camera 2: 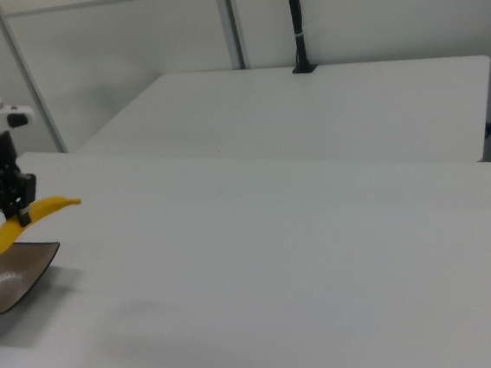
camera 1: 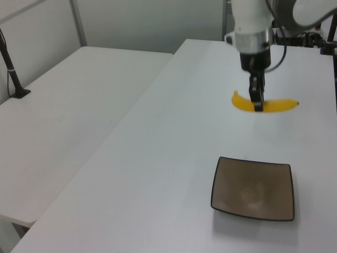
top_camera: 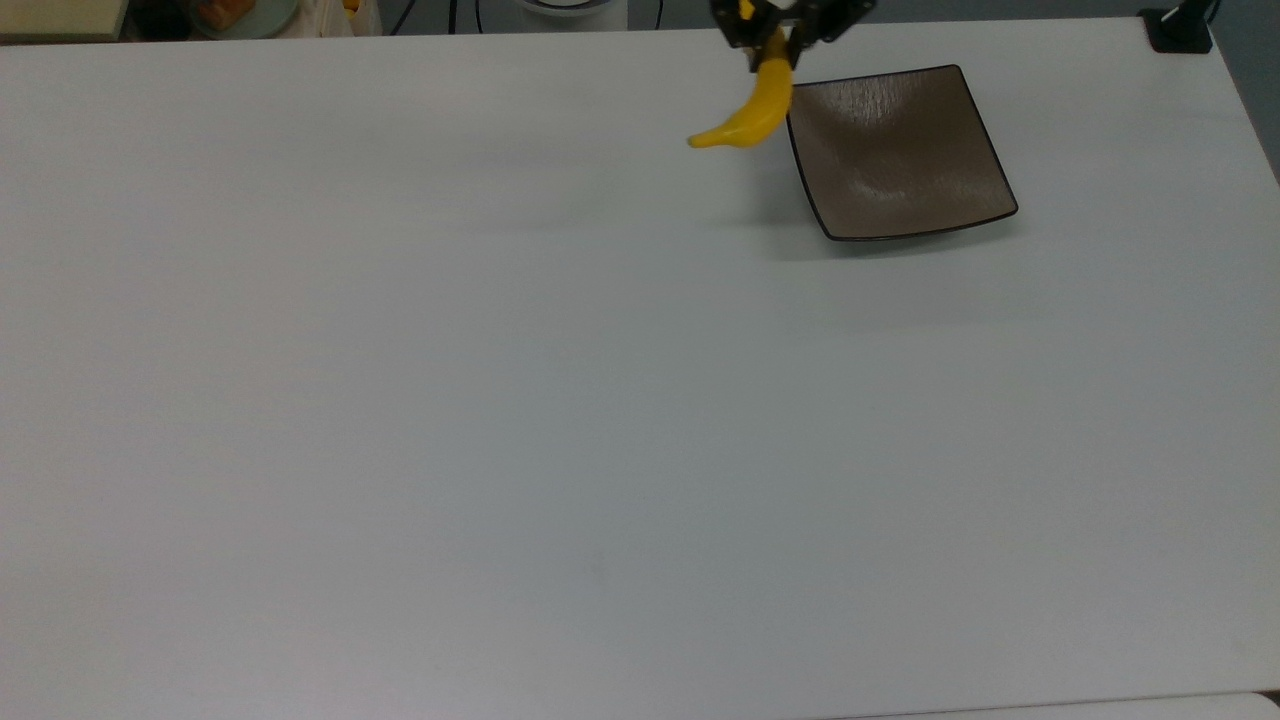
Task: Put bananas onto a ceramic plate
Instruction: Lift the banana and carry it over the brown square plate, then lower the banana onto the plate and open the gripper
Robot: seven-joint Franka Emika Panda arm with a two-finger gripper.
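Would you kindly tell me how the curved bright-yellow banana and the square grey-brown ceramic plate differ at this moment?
The curved bright-yellow banana hangs above the table, clamped in the black two-finger gripper; the square grey-brown ceramic plate rests on the white table, untouched. The banana is slender and curved, while the plate is broad and square with a thin dark rim. The banana is vivid yellow, the plate dull grey-brown. Both look glossy.

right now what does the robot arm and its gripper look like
The arm is glossy white with rounded segments and a grey joint section near the left view's top right. A black cable loops beside the wrist. The gripper is black, with two slim black fingers. In the right view a dark round cap marks the white wrist.
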